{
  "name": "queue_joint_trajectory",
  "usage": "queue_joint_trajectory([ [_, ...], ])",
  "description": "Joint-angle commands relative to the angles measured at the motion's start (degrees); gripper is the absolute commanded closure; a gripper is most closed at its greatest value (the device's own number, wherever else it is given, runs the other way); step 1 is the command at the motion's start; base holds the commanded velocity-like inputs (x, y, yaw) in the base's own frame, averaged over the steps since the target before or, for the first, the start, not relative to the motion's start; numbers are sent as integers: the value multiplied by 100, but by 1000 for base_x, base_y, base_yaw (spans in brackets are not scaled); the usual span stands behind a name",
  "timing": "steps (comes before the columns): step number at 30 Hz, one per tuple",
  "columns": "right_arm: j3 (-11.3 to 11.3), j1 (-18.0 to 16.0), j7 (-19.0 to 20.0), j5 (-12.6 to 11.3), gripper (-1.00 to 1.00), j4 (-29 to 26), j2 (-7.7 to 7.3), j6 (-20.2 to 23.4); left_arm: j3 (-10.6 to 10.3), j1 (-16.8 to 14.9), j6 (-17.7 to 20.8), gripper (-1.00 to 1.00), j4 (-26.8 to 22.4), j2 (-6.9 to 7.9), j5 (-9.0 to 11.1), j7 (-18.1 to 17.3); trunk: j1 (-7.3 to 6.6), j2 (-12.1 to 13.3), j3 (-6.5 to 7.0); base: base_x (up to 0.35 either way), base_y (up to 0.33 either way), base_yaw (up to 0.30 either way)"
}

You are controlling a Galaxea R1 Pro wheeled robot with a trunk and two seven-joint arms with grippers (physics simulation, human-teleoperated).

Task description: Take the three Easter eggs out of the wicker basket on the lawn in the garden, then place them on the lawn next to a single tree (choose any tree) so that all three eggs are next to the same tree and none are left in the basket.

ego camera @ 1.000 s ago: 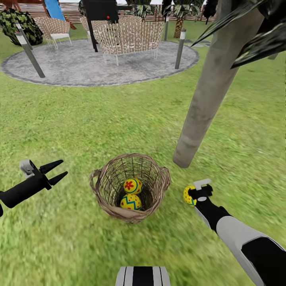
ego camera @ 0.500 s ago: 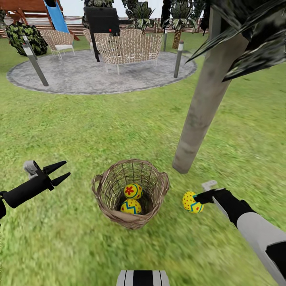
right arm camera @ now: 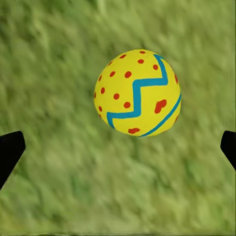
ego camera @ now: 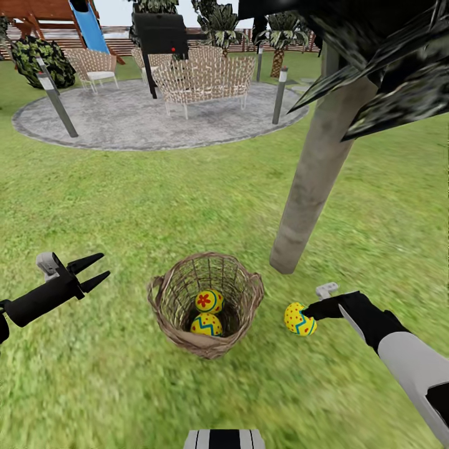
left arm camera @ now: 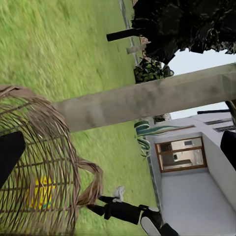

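Observation:
The wicker basket stands on the lawn, and two Easter eggs lie in it: one with a red flower and one with a blue zigzag. A third egg rests on the grass right of the basket, near the foot of the tree. My right gripper is open just behind this egg, its fingers spread wide and apart from it. Left of the basket, my left gripper hovers open and empty. The left wrist view looks across the basket toward the trunk.
A grey circular paved patch with wicker chairs, short posts and a black grill lies far ahead. Dark leaves hang low at the upper right. Open grass surrounds the basket and tree.
My right gripper has let go of the dotted egg and drawn back; the egg now lies on the grass by the trunk. The view has shifted slightly. My left arm is still.

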Motion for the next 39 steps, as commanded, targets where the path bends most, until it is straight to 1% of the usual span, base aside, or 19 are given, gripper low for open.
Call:
queue_joint_trajectory([
  [1, 29, -3, 326, -36, -100, -126, -111, 44, 7, -4, 25, -100, -18, -5, -27, -39, -4, 0, -4, -88, 0, 0],
  [3, -2, -2, 970, -53, -100, -459, -401, 139, 20, -4, 25, -100, -29, -8, -24, -49, -4, 0, -4, -30, 0, 0],
  [4, -170, -3, 1370, -66, -100, -577, -520, 292, 23, -4, 25, -100, -27, -9, -23, -50, -4, 0, -4, -6, 0, 0],
  [5, -451, -3, 1870, -66, -100, -650, -581, 394, 23, -4, 25, -100, -20, -9, -26, -50, -4, 0, -4, -2, 0, 0],
  [7, -880, -3, 2570, -63, -100, -690, -638, 451, 24, -4, 25, -100, -11, -9, -24, -51, -4, 0, -4, -1, 0, 0],
  [8, -1011, -3, 2779, -68, -100, -709, -648, 466, 21, -4, 25, -100, -7, -9, -23, -51, -4, 0, -4, 0, 0, 0],
  [12, -1218, 4, 3065, -79, -100, -1286, -620, 701, 18, -4, 25, -100, -5, -9, -23, -55, -4, 0, -4, 0, 0, 0],
  [18, -1255, 5, 3103, -115, -100, -1845, -588, 1194, 24, -4, 25, -100, 4, -9, -23, -59, -4, 0, -4, 0, 0, 0],
  [21, -1257, 8, 3104, -434, -100, -2044, -547, 1571, 31, -4, 25, -100, 8, -5, -23, -59, -4, 0, -4, 0, 0, 0],
  [22, -1255, 12, 3092, -821, -100, -2100, -474, 1808, 32, -4, 25, -100, 11, -2, -23, -59, -4, 0, -4, 0, 0, 0],
  [25, -1250, 14, 3079, -1312, -100, -2137, -347, 1952, 33, -4, 25, -100, 17, -1, -27, -59, -4, 0, -4, 0, 0, 0],
  [26, -1249, 14, 3073, -1476, -100, -2142, -206, 1983, 33, -4, 25, -100, 24, 1, -32, -59, -4, 0, -4, 0, 0, 0],
  [29, -1245, 28, 3037, -1544, -100, -2128, 145, 1988, 33, -4, 25, -100, 29, 12, -38, -59, -4, 0, -4, 0, 0, 0],
  [31, -1235, 48, 2850, -1528, -100, -2132, 537, 1982, 35, -4, 25, -100, 30, 29, -40, -59, -4, 0, -4, 0, 0, 0],
  [32, -1230, 51, 2640, -1521, -100, -2137, 727, 1981, 34, -4, 25, -100, 30, 62, -38, -59, -4, 0, -4, 0, 0, 0],
  [33, -1214, 55, 2185, -1516, -100, -2143, 1070, 1979, 33, -4, 26, -100, 31, 110, -35, -59, -4, 0, -4, 0, 0, 0],
  [36, -1180, 60, 1598, -1508, -100, -2142, 1475, 1962, 33, -2, 30, -100, 31, 135, -33, -59, -4, 0, -4, 0, 0, 0],
  [38, -1149, 64, 1160, -1505, -100, -2145, 1653, 1941, 33, -3, 28, -100, 31, 141, -32, -59, -4, 0, -4, 0, 0, 0],
  [39, -1130, 66, 797, -1505, -100, -2148, 1744, 1932, 33, -3, 26, -100, 31, 140, -32, -59, -4, 0, -4, 0, 0, 0],
])
